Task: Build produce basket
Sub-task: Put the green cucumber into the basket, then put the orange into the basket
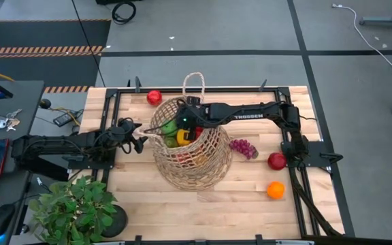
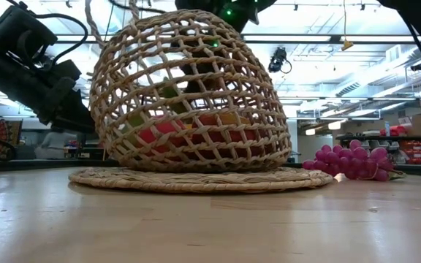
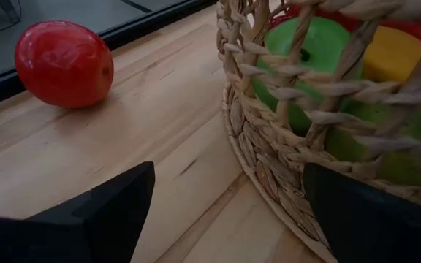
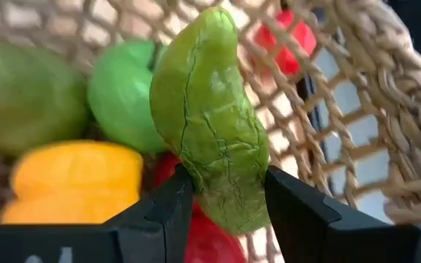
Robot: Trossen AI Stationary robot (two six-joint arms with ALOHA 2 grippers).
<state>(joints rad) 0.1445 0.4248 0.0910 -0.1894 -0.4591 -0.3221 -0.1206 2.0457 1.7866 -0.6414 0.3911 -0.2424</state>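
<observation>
Right gripper (image 4: 221, 193) is clenching one wrinkled green pod-shaped vegetable (image 4: 209, 117), long axis pointing away from the fingers, inside the tan open-weave wicker basket (image 1: 190, 158); left gripper (image 3: 225, 201) is waiting, released, beside it.

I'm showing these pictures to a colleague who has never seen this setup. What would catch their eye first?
First, the big wicker basket at the table's middle, with the right claw reaching into it, shut on a wrinkled green piece above a yellow pepper and other produce. Next, the left claw, open, sits at the basket's left side. Purple grapes, a red fruit and an orange lie on the table to its right.
</observation>
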